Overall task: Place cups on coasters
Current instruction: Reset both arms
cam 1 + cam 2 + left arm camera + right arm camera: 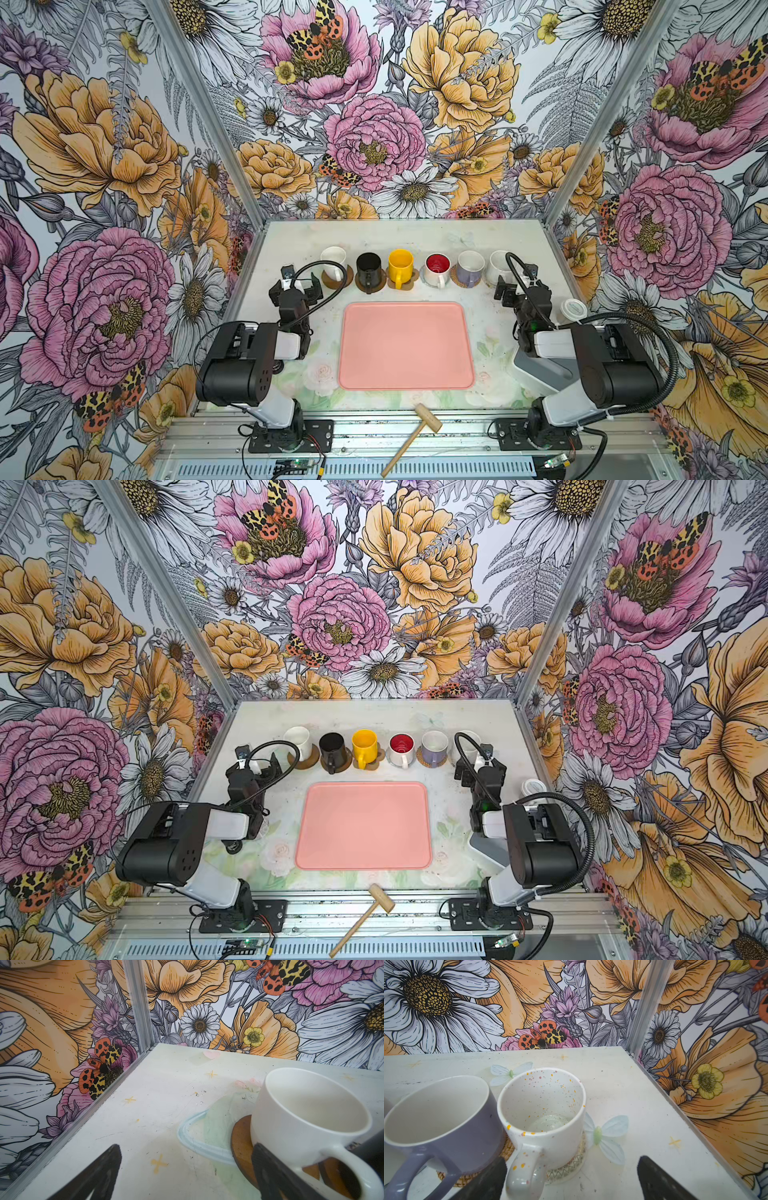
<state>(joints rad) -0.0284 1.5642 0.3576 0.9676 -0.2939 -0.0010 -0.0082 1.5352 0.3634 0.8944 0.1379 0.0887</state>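
A salmon-pink rectangular plastic tray (405,345) (363,825) with rounded corners lies flat at the centre of the white, faintly flower-printed tabletop (395,237). A pale wooden mallet (409,442) (357,926) rests across the front aluminium rail (374,434), head nearest the tray. A small white lidded paper cup (573,309) (533,787) stands upright near the table's right edge. Floral wallpaper panels (374,124) enclose three sides. A pale blue butterfly motif (598,1132) marks the tabletop.
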